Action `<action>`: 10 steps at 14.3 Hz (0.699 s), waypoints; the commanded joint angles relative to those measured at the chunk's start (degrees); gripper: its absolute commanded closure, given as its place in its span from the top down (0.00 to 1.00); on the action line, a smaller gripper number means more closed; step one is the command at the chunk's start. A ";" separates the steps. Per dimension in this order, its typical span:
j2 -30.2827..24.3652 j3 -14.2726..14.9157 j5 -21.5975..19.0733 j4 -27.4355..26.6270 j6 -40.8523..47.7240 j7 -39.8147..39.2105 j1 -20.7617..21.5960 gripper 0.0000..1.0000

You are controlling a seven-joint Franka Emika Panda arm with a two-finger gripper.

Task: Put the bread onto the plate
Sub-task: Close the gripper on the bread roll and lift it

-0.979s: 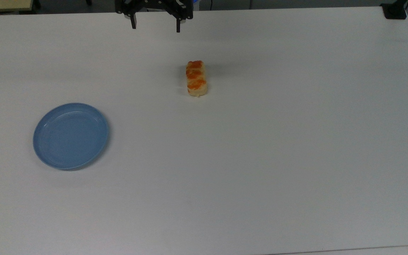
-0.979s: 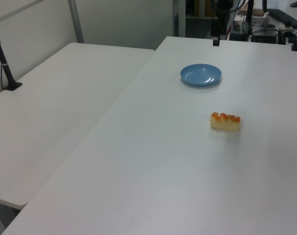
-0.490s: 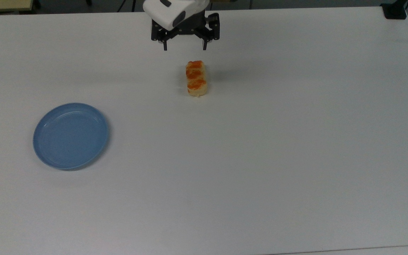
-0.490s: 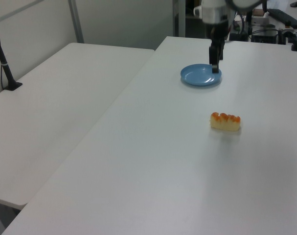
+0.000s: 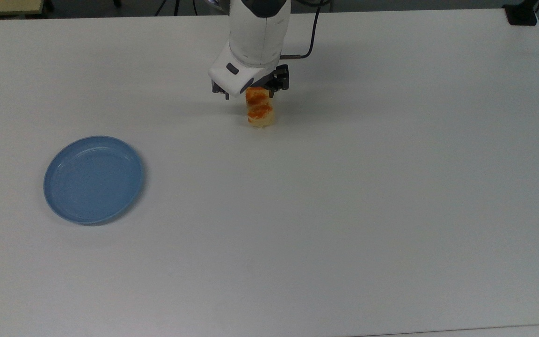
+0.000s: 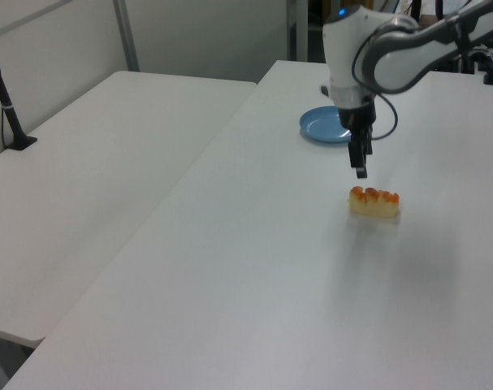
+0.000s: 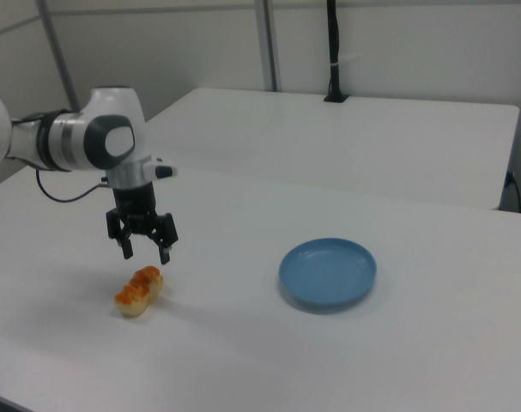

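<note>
Hand above the bread, fingers spread

The hand [image 7: 146, 248] should drop straight, straddle the bread [image 7: 138, 291] at mid-length, then pinch gently before carrying to the plate [image 7: 328, 273].

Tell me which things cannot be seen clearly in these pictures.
- Far end of the bread roll: top view, covered by the gripper and wrist.
- Part of the light-blue plate: left view, hidden behind the arm.
- Arm base: cut off by every view's edge.

Lab or office room, plain white tables [image 6: 108, 162], partition walls [image 7: 397, 43], cabling
</note>
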State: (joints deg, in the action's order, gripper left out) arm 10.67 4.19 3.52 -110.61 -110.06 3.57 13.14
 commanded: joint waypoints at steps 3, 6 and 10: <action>-0.39 -1.02 0.08 -8.83 -7.88 5.22 1.63 1.00; 0.22 -1.29 0.08 -9.45 -9.04 5.30 1.72 0.97; 0.49 -1.29 0.08 -9.45 -9.04 5.31 1.72 0.41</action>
State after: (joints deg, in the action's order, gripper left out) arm 11.66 2.86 3.53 -118.94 -117.71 7.76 14.41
